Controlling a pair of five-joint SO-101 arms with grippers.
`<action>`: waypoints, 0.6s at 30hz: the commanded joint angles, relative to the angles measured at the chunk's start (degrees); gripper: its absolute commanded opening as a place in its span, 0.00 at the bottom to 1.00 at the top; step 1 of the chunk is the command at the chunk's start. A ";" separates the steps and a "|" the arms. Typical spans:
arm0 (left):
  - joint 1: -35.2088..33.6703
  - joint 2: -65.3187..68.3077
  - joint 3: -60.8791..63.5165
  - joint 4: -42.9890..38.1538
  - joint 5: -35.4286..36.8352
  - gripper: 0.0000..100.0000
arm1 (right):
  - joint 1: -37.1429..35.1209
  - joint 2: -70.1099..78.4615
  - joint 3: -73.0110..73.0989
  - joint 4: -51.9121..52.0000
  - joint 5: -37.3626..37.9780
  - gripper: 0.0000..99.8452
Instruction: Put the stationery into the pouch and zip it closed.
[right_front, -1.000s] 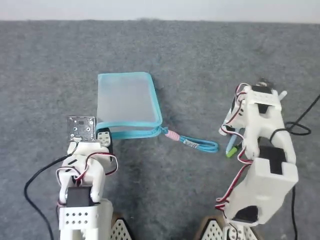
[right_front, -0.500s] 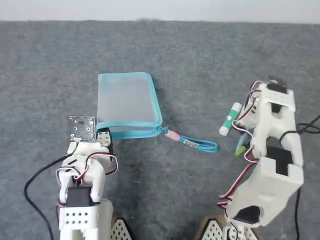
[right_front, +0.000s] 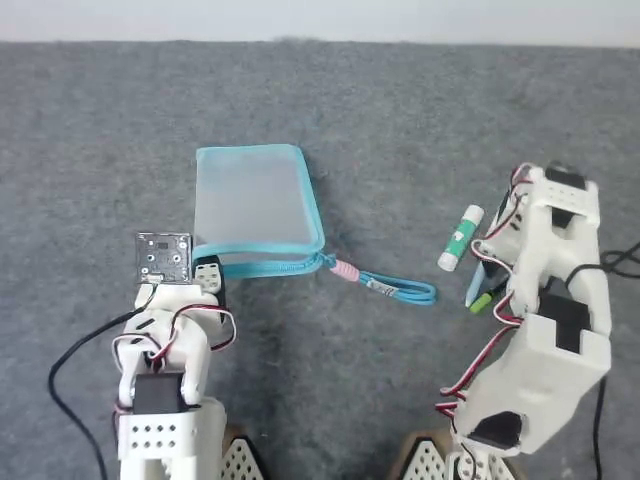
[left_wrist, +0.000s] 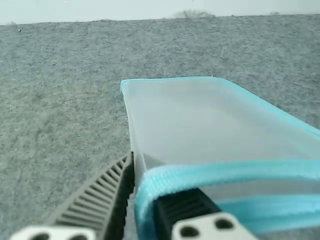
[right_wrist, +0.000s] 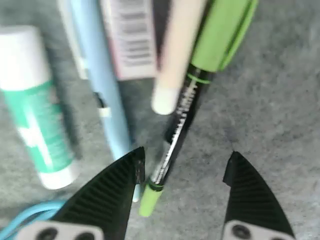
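Pouch (right_front: 258, 210) flat at mid-table, apparently empty, zip edge pinched by left gripper (left_wrist: 145, 187) | glue stick (right_front: 460, 237) and pens (right_wrist: 106, 95) on the table, well apart from the pouch | right gripper (right_wrist: 184, 160) spread wide over pens, holding nothing | judged: loading and zipping both remain.

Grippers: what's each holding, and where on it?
Left gripper clamps the pouch by its zipper edge, at the end away from the strap. Right gripper is open over the pens, holding nothing.

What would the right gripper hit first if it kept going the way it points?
Probably the green-and-black pen, lying just inside the open right gripper; the blue pen is close too.
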 joint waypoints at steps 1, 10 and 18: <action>0.00 -1.23 -0.92 -0.70 0.53 0.01 | 0.92 -0.92 5.10 -3.82 -1.76 0.17; 0.09 -1.23 -0.92 -0.70 0.53 0.01 | 0.84 -4.53 5.10 -5.32 6.42 0.02; 0.18 -1.23 -0.84 -0.70 0.62 0.01 | -4.79 -25.27 4.22 -2.33 24.79 0.01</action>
